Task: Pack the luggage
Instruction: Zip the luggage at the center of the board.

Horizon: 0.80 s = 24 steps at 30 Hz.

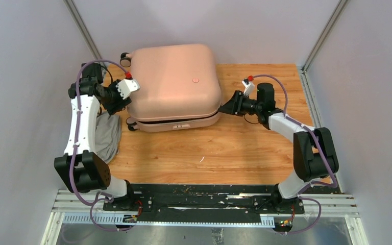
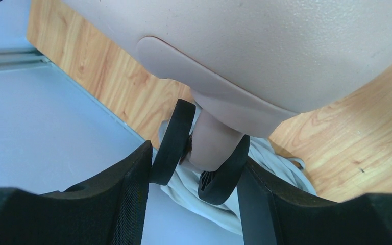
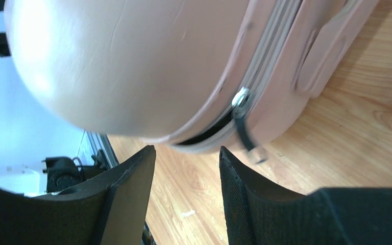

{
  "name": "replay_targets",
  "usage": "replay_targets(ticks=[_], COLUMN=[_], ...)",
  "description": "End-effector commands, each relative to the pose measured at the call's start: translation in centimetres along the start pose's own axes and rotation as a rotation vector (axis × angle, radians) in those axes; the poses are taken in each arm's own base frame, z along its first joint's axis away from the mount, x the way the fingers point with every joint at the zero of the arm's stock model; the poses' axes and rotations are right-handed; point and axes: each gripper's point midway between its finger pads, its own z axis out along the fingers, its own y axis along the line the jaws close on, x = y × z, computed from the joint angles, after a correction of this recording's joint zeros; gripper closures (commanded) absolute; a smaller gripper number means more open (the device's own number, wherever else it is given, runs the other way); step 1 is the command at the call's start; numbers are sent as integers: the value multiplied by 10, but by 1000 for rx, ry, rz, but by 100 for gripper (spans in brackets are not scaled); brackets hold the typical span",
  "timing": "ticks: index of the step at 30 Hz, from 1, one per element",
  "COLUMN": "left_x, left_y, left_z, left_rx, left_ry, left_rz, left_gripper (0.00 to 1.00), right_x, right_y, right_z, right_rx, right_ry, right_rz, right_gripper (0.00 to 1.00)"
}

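**Top external view: luggage (image 1: 176,81) flat on the tabletop (image 1: 209,153), shell up**

Hidden / unclear:
- The inside of the case is not visible. Only a thin dark slit shows where the lid stands slightly off the base at the near right corner.
- The left arm covers part of the grey cloth (image 1: 107,135), which lies crumpled by the case's near left corner.
- Both wrist views cut the shell off at the frame edges and the right one shows it soft and out of focus.
- Left tool (image 2: 194,153): fingers about half open, with the near wheel (image 2: 175,138) and its pink housing in the gap at the tips. I cannot tell whether the pads touch it.

Position / heading:
- The case sits on the far half of the tabletop, between the two arms.
- It is nearly square. Its two wheels (image 1: 124,59) point left, so its long axis runs left to right.
- The side handle (image 1: 181,126) faces the arm bases.

Materials / shapes:
- The shell is smooth, pale pink hard plastic with rounded corners, and there is a small round badge on the lid.
- A pale zip band runs round the seam, with a metal zip pull (image 3: 240,102) and a dark tab hanging at the slit.
- The tabletop is wood-grain board.
- Right tool (image 3: 186,150): its fingers are parted and hold nothing. It sits just short of the right near corner, below the slit.
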Motion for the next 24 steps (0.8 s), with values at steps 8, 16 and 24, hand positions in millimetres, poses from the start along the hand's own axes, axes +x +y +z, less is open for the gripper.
replay_targets(ticks=[8,16,24], left_x=[-18,-28,-23], left_y=[38,36,29], left_z=[-20,-20,-18], left_rx=[-131,-111,-101], left_ry=[-80,-129,-114], left_rz=[-166,-182,-162], left_gripper=[100,100,100], right_x=[18,-11,1], right_y=[-10,-30,-27], right_z=[-26,-15,1], right_rx=[-14,-5,-232], right_ry=[12,26,126], right_rz=[-128,-323,-385], right_gripper=[47,41,39])
